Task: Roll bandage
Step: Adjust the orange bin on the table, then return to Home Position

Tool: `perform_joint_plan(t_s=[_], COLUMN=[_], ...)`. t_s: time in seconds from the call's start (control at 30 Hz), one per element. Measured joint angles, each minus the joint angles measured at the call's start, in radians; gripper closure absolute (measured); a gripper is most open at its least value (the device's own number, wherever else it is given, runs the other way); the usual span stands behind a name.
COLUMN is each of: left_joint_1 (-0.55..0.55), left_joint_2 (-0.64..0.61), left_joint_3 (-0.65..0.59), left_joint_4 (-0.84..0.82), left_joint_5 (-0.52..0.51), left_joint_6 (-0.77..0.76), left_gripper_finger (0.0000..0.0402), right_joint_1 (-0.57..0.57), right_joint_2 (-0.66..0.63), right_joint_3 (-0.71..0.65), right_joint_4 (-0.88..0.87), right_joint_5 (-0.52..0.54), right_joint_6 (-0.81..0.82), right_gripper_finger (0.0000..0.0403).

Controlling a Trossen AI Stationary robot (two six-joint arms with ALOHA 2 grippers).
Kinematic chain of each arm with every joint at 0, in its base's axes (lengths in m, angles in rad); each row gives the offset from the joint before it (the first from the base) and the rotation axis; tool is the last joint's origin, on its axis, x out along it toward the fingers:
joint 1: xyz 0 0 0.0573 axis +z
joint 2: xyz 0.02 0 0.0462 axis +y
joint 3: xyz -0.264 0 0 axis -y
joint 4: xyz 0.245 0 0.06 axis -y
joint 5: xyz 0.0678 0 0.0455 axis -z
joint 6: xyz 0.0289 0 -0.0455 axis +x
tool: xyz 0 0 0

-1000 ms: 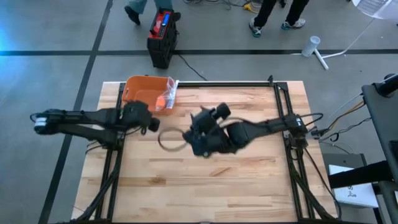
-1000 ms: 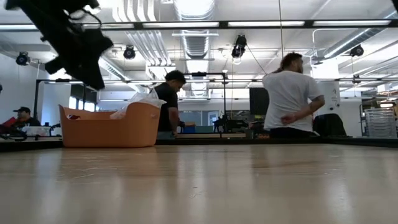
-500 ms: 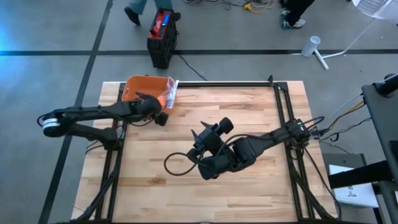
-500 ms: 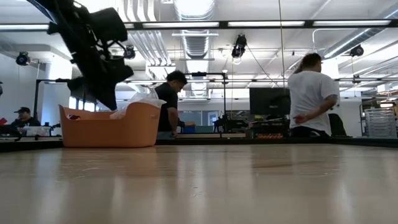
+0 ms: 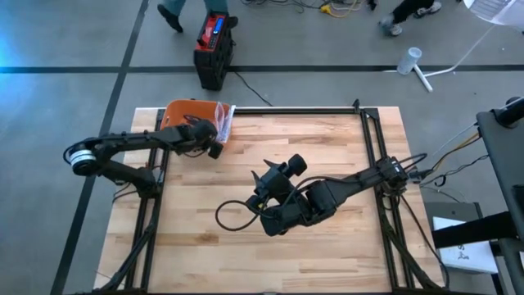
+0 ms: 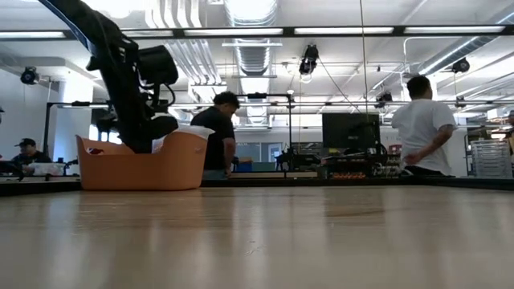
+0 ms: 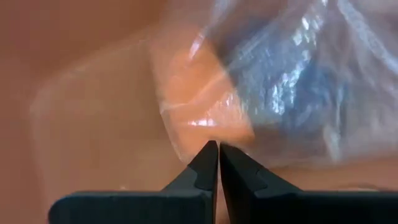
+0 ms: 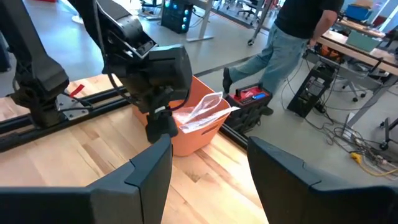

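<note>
An orange basket (image 5: 187, 117) stands at the table's far left corner, with a clear plastic bag (image 5: 223, 121) sticking out of its right side. The bandage itself does not show as such. Something bluish lies inside the bag (image 7: 298, 87). My left gripper (image 7: 219, 152) is shut and tilts down at the basket's near right corner (image 8: 158, 127), its tips right at the bag's edge. My right gripper (image 8: 208, 180) hangs open above the middle of the table (image 5: 264, 182), pointing toward the basket (image 8: 193, 127), with nothing between its fingers. My left gripper has its shut fingertips (image 7: 211, 155) right against the edge of the clear plastic bag (image 7: 205, 118). Whether they touch it I cannot tell. Nothing is between the fingers.
A dark cable loop (image 5: 233, 215) hangs from my right arm over the bare wood. Black rails (image 5: 372, 156) run along the table's sides. A black case (image 5: 214, 49) stands on the floor beyond the far edge. People move about in the room behind (image 6: 422, 128).
My left gripper has swung from over the table's left middle toward the far edge and sunk down to the basket's near right corner. My right gripper went a little toward the near edge, taking its cable loop along, then kept still.
</note>
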Motion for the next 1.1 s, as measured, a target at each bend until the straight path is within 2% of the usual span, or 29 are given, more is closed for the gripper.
perform_joint_plan(t_s=[0.17, 0.27, 0.53, 0.7, 0.83, 0.97, 1.03, 1.1], left_joint_1=[-0.017, -0.027, -0.029, -0.069, -0.128, -0.143, -0.143, -0.143], left_joint_2=[-0.048, -0.110, -0.343, -0.515, -0.633, -0.710, -0.736, -0.749], left_joint_3=[0.000, 0.001, 0.000, -0.001, -0.014, -0.018, -0.018, -0.018], left_joint_4=[0.024, -0.005, -0.095, 0.001, 0.114, 0.119, 0.117, 0.118], left_joint_5=[0.175, 0.245, 0.241, 0.238, 0.237, 0.237, 0.237, 0.237], left_joint_6=[0.044, 0.060, 0.052, 0.135, 0.270, 0.320, 0.321, 0.333], left_gripper_finger=[0.0397, 0.0401, 0.0396, 0.0401, 0.0399, 0.0398, 0.0398, 0.0398], right_joint_1=[-0.008, -0.024, -0.099, -0.186, -0.244, -0.294, -0.321, -0.356], right_joint_2=[0.001, -0.001, -0.055, -0.056, -0.057, -0.062, -0.083, -0.144], right_joint_3=[0.000, 0.000, -0.004, -0.122, -0.287, -0.440, -0.501, -0.579], right_joint_4=[-0.012, -0.072, -0.368, -0.297, -0.031, 0.255, 0.305, 0.350], right_joint_5=[0.000, -0.054, -0.148, -0.372, -0.613, -0.891, -1.003, -1.062], right_joint_6=[-0.028, -0.069, -0.087, -0.255, -0.501, -0.765, -0.817, -0.829], right_gripper_finger=[0.0204, 0.0204, 0.0205, 0.0236, 0.0279, 0.0323, 0.0345, 0.0365])
